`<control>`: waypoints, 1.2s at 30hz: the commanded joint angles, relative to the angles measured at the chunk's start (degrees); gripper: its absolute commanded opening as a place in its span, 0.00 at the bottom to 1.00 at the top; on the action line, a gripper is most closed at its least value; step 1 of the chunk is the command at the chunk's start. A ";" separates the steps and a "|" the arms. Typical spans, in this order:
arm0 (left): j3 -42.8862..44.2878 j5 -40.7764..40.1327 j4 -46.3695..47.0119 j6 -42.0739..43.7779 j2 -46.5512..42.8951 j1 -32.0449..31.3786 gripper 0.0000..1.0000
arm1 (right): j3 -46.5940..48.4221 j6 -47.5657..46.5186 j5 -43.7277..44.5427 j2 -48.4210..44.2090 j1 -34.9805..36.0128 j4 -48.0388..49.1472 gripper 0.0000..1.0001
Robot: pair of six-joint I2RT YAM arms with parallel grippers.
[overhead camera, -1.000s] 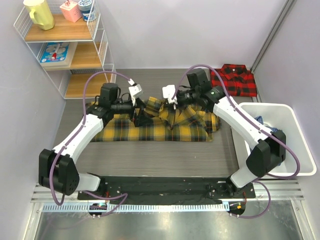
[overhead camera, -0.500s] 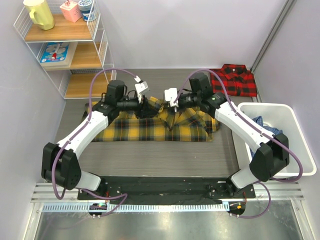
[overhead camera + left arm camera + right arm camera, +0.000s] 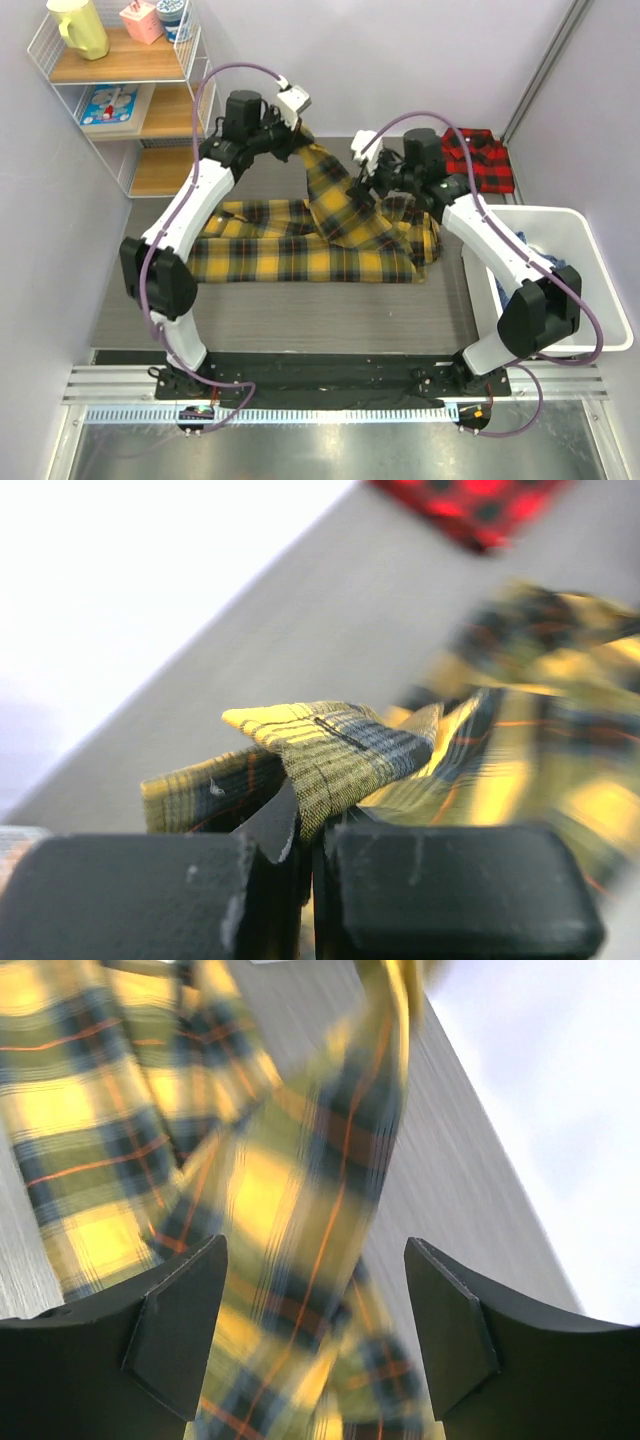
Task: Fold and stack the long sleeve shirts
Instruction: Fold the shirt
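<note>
One edge of the yellow shirt [image 3: 300, 255] is pinched tight in the left gripper [image 3: 297, 128], lifted off the surface [image 3: 300, 310], seemingly to fold over; the right gripper [image 3: 366, 176] stands wide, cloth hanging loose between its fingers [image 3: 170, 1320].

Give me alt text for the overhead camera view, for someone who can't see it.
The left gripper, shut on part of the yellow plaid shirt, holds it raised above the table, while the open right gripper hovers at the lifted fabric. A folded red-and-black shirt lies at the far right.
</note>
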 commanded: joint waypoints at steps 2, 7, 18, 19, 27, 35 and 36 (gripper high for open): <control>8.12 -14.67 5.32 8.75 7.09 1.06 0.00 | 0.83 12.03 -0.21 -1.04 -5.68 -6.09 0.75; 12.16 -23.54 17.70 12.97 14.64 1.68 0.00 | -4.27 15.62 -4.86 -1.84 -6.03 -6.90 0.54; 16.13 -20.67 26.34 13.42 21.60 4.67 0.00 | -3.05 25.65 -10.85 9.75 -5.42 -4.54 0.34; 15.78 -19.70 26.34 12.81 21.16 4.58 0.00 | -2.53 26.44 -11.11 10.81 -5.24 -3.57 0.34; 2.61 2.58 20.29 12.35 10.01 5.37 0.00 | 1.78 33.91 -10.24 20.65 -5.06 0.31 0.33; -11.72 22.84 -19.53 37.81 -3.70 9.50 0.00 | 1.70 31.46 -9.53 17.85 -9.37 -5.92 0.33; -12.34 22.93 -23.98 45.85 -4.50 10.55 0.00 | 1.18 30.76 -9.27 17.59 -9.72 -7.24 0.33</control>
